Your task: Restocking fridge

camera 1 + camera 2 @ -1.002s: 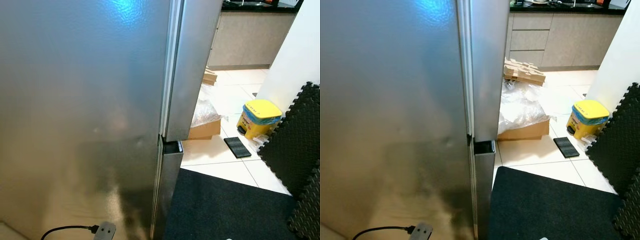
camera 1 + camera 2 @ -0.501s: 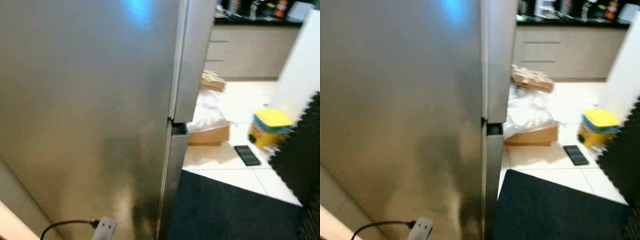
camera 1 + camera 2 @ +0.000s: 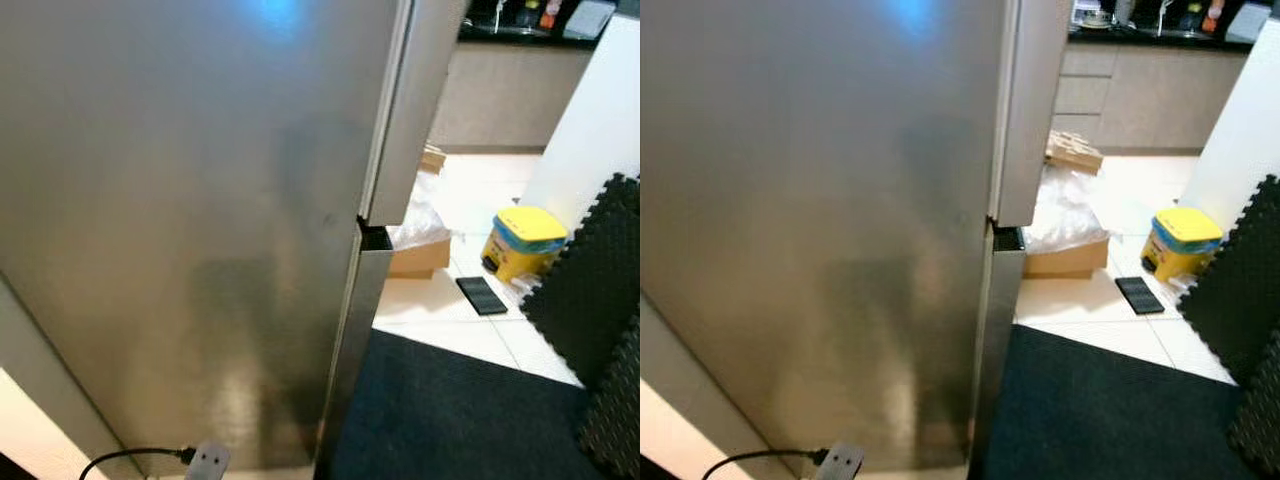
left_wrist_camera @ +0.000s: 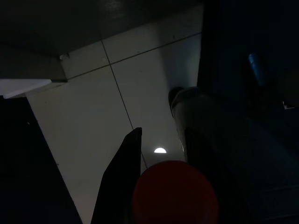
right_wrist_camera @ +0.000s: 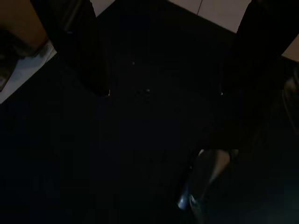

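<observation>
A: What sits nearest?

B: In the left wrist view the left gripper (image 4: 161, 186) has its fingers clamped on a red-capped item (image 4: 175, 193) above pale floor tiles (image 4: 140, 93). The right gripper (image 5: 163, 51) hangs over the dark mat (image 5: 140, 140), fingers spread apart with nothing between them.

A: And ahead?

B: The steel fridge (image 3: 180, 200) stands from 9 to 12 o'clock, doors closed. At 2 o'clock lie a black slab (image 3: 481, 295), a yellow-lidded bin (image 3: 521, 241) and a cardboard box (image 3: 420, 258); the kitchen counter (image 3: 1160, 35) stands farthest.
</observation>
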